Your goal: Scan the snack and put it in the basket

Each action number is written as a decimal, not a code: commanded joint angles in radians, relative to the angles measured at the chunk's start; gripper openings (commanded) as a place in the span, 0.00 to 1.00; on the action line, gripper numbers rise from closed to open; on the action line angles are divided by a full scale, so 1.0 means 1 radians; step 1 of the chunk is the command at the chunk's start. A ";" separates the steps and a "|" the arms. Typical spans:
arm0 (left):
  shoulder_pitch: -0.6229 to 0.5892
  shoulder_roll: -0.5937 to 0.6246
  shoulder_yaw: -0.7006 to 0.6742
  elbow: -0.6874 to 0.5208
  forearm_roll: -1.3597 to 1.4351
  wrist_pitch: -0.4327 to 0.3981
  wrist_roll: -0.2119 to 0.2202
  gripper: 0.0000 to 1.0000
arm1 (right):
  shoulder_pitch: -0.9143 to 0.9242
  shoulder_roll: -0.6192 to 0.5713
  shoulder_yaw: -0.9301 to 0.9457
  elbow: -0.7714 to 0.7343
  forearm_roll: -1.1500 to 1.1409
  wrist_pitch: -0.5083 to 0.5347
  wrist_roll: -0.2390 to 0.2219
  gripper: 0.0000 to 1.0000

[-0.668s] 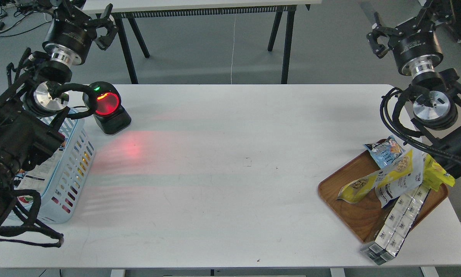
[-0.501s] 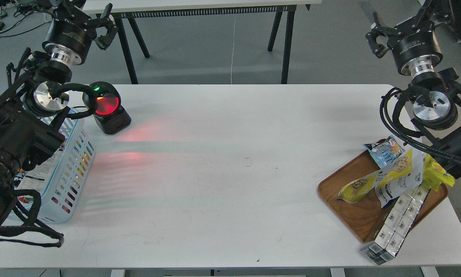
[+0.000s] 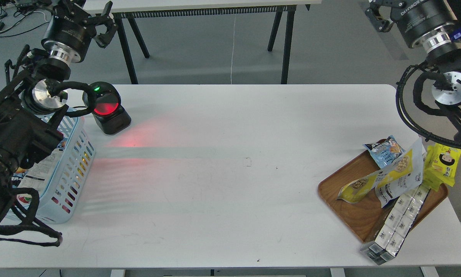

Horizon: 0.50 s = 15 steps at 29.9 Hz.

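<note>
On the wooden tray (image 3: 359,209) at table's right, the yellow/white snack pouch (image 3: 401,177) leans on other pkts. Light-blue basket (image 3: 74,161) sits far left by the barcode scanner (image 3: 106,107). Left gripper (image 3: 95,23) fingers apart, empty; right gripper (image 3: 376,13) mostly cut off, can't tell.

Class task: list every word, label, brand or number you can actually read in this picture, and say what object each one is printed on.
"ROBOTICS", partly cut off: on the black body of the right gripper.
Print on the left gripper: too blurred to read.
Black text on the snack: too small to read.
Print on the light-blue packet, the yellow packet and the long white pack: unreadable.
Papers in the basket: too small.
</note>
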<state>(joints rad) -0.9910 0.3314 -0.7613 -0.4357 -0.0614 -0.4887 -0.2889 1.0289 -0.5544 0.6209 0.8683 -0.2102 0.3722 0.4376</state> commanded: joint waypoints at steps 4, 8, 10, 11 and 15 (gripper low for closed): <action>0.000 0.000 0.000 0.000 0.002 0.000 -0.003 1.00 | 0.132 -0.021 -0.137 0.080 -0.332 0.057 0.001 0.99; -0.002 0.000 0.000 0.000 0.000 0.000 -0.003 1.00 | 0.262 -0.076 -0.317 0.191 -0.429 0.057 0.006 0.99; -0.002 0.001 0.000 0.000 0.002 0.000 -0.003 1.00 | 0.328 -0.099 -0.401 0.241 -0.492 0.057 0.006 0.99; 0.000 0.001 0.000 0.000 0.000 0.000 -0.004 1.00 | 0.367 -0.110 -0.442 0.265 -0.539 0.057 0.006 0.99; 0.002 0.003 0.000 0.000 0.000 0.000 -0.004 1.00 | 0.503 -0.142 -0.593 0.371 -0.707 0.057 0.009 0.99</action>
<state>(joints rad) -0.9909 0.3336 -0.7608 -0.4357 -0.0599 -0.4887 -0.2927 1.4346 -0.6745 0.1361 1.1627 -0.8035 0.4299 0.4446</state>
